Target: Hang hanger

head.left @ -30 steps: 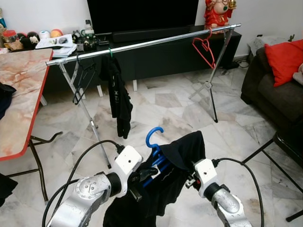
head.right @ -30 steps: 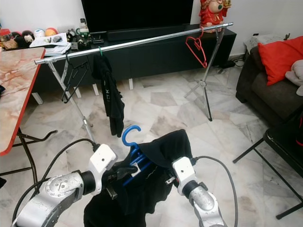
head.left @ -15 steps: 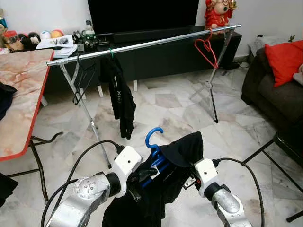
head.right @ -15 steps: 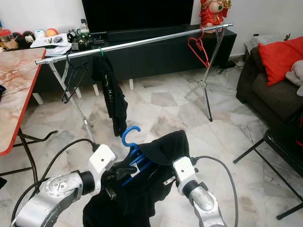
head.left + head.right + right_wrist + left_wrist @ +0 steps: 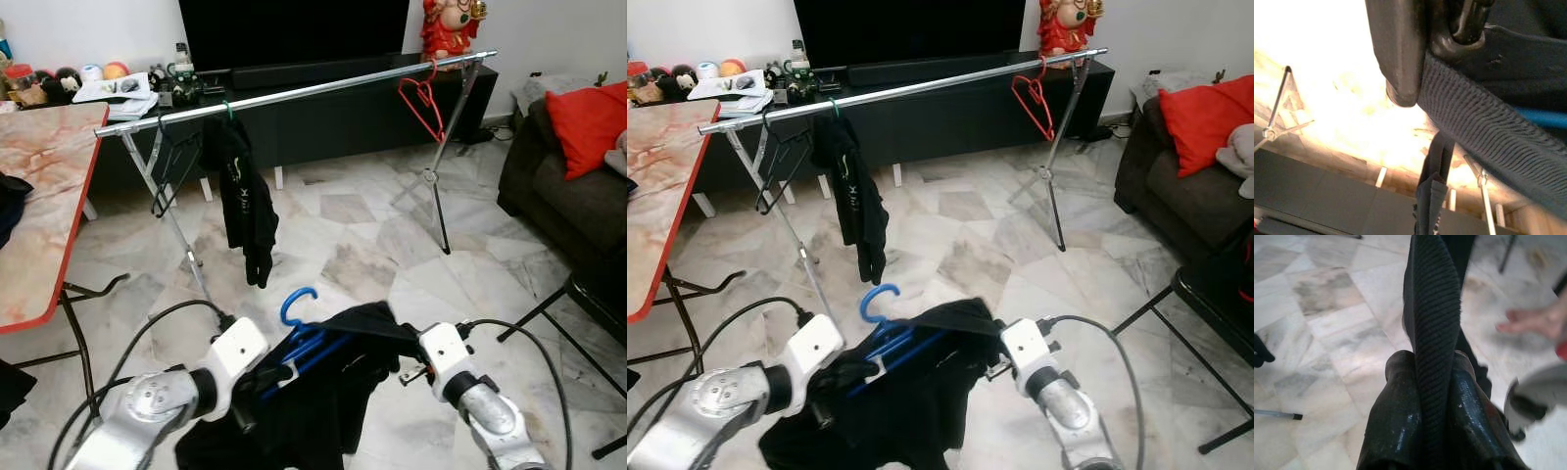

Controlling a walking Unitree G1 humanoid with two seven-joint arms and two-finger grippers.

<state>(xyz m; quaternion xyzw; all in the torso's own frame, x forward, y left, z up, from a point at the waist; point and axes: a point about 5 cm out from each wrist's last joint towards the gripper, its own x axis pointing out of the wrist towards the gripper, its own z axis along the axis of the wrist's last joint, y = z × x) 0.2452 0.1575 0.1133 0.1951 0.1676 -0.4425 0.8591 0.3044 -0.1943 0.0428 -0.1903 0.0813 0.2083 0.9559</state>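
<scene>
Left claw: our left claw (image 5: 1432,396) was pinched on a ribbed black band of the garment, its two black fingers (image 5: 1396,426) pressed against either side of the strip.
Right claw: our right claw (image 5: 1420,68) gripped the same kind of ribbed hem, which ran taut across the wrist view; one finger (image 5: 1396,44) showed pressed on the cloth, so we judged it closed on the fabric.
Garment: the black garment (image 5: 333,392) sagged between our two claws, low over the marble floor (image 5: 343,225).
Hanger: the blue hanger (image 5: 299,338) lay tilted inside the garment, its hook (image 5: 297,299) poking out above the collar and pointing toward the rail.
Rail: the silver clothes rail (image 5: 323,86) stood well apart from us, ahead and higher than the hook, carrying a black hanger (image 5: 174,166), a hung black garment (image 5: 243,201) and a red hanger (image 5: 421,98).
Risk, grip: we held cloth, not the hanger itself, so we judged the hanger could slide out or twist as we lifted.
Risk, hook: tilted as it was, the hook might miss the rail or catch only by its tip.
Risk, crowding: aiming too near the hung garment could tangle the two.
Risk, surroundings: a person's bare foot (image 5: 1528,320) was near the trailing hem, and the desk (image 5: 39,206) edge stood to our left.
</scene>
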